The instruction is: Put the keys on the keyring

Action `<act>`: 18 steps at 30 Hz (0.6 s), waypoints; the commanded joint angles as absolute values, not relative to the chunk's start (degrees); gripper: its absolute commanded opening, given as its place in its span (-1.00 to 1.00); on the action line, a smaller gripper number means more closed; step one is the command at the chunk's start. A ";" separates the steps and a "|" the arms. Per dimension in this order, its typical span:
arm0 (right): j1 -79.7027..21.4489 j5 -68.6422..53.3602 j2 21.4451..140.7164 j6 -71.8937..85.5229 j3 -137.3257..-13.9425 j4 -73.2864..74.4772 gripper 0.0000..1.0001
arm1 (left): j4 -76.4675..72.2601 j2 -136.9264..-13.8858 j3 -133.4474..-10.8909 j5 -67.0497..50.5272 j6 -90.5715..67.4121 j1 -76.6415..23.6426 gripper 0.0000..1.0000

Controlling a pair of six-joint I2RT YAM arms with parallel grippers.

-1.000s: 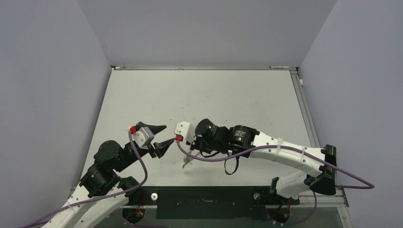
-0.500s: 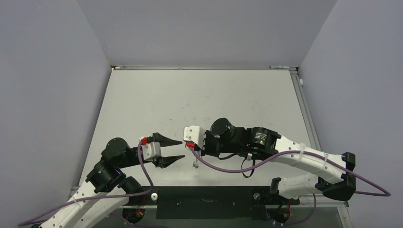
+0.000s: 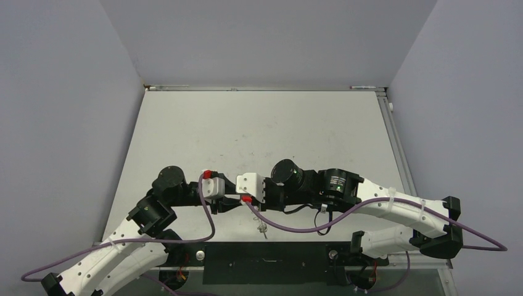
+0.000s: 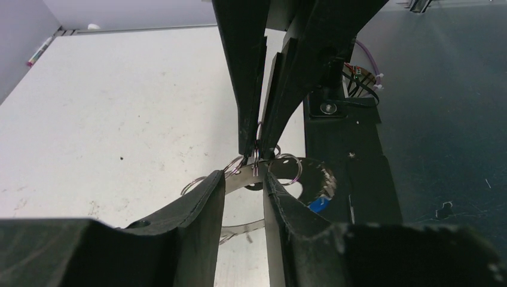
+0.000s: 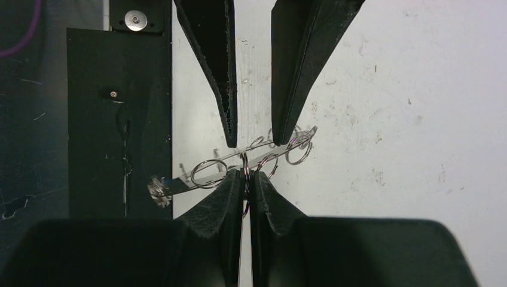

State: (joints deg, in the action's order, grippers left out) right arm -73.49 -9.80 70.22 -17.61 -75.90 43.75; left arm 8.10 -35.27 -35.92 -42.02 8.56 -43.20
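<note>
The keyring [image 4: 297, 169] is a flat grey ring rimmed with thin wire loops, and its blue tag [image 4: 317, 204] hangs on the near side. It is held in the air over the table's near edge. My right gripper [image 5: 246, 174] is shut on one wire loop of it. My left gripper [image 4: 244, 176] is open, with its jaws on either side of the ring's flat band. In the top view the two grippers meet tip to tip, left [image 3: 229, 202] and right [image 3: 242, 198], and part of the ring [image 3: 263, 230] dangles below. I cannot make out the key.
The white table [image 3: 259, 135] stretches away behind the grippers, between grey walls. A black base plate [image 3: 265, 254] runs along the near edge, right under the ring. Purple cables [image 3: 290, 223] loop below both wrists.
My left arm has swung right, and its open jaws now straddle the ring. My right gripper has kept its hold and moved slightly nearer with the ring.
</note>
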 commanded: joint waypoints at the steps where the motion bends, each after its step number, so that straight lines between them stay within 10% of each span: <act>1: -74.13 -10.12 69.48 -18.38 -78.05 41.48 -0.90 | 3.22 -35.37 -37.22 -45.04 7.81 -43.41 -0.48; 18: -74.84 -9.11 70.40 -18.30 -78.75 40.89 -0.90 | 0.88 -37.75 -35.81 -48.19 5.14 -43.40 -0.55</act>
State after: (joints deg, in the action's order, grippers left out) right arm -74.35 -9.85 70.46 -17.63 -75.92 43.79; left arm 3.36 -36.95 -35.92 -45.80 6.22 -43.20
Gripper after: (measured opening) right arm 0.073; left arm 0.230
